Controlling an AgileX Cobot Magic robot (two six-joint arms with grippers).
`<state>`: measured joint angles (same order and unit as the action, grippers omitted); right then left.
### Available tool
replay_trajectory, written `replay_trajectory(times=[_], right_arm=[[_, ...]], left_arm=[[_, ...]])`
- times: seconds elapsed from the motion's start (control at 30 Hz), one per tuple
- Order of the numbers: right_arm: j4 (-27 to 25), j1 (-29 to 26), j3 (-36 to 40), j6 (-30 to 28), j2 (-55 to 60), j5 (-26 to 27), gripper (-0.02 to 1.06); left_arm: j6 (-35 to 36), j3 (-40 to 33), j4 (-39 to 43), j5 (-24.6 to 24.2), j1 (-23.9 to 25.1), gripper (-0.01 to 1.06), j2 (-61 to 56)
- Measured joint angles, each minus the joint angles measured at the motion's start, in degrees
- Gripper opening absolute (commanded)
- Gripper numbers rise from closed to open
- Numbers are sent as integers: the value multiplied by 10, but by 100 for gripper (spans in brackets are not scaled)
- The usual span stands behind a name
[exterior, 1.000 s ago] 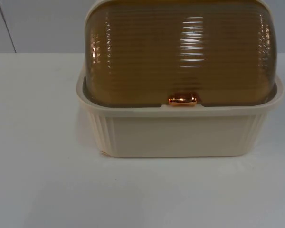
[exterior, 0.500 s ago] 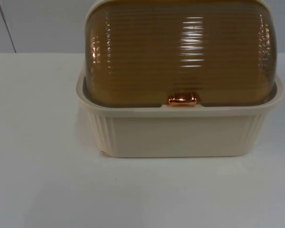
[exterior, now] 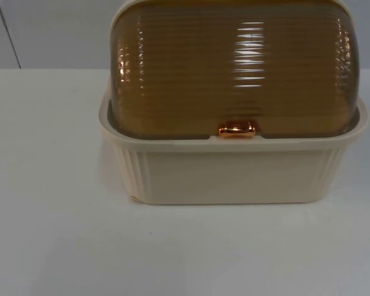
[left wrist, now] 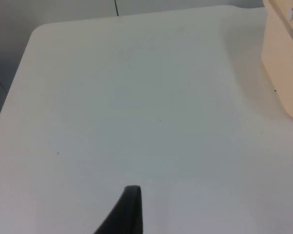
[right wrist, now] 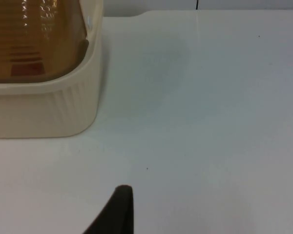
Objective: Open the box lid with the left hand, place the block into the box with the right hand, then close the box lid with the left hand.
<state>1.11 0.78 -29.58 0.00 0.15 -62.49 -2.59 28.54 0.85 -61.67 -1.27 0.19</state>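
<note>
Cream plastic, that's the box (exterior: 234,172) on my top view, standing on the table (exterior: 49,234) with its long axis across the picture and its front wall facing the camera. Its ribbed amber lid (exterior: 234,68) is down, domed over the box, with the copper handle (exterior: 237,130) at the front rim, pointing toward me. Nothing has moved since a second ago; box, lid and handle sit exactly as they were. My left gripper (left wrist: 129,214) hangs over bare table with the box's side wall (left wrist: 283,63) well off from it. My right gripper (right wrist: 118,212) hangs over bare table near the box's corner (right wrist: 63,107). Neither touches anything, and I cannot tell how wide either one stands.
</note>
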Motion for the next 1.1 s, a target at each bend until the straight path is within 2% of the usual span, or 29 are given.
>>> replay_trajectory(times=[1.1], right_arm=[[-1,4,0,0,0,0,105]], left_arm=[[0,0,0,-1,15,105,0]])
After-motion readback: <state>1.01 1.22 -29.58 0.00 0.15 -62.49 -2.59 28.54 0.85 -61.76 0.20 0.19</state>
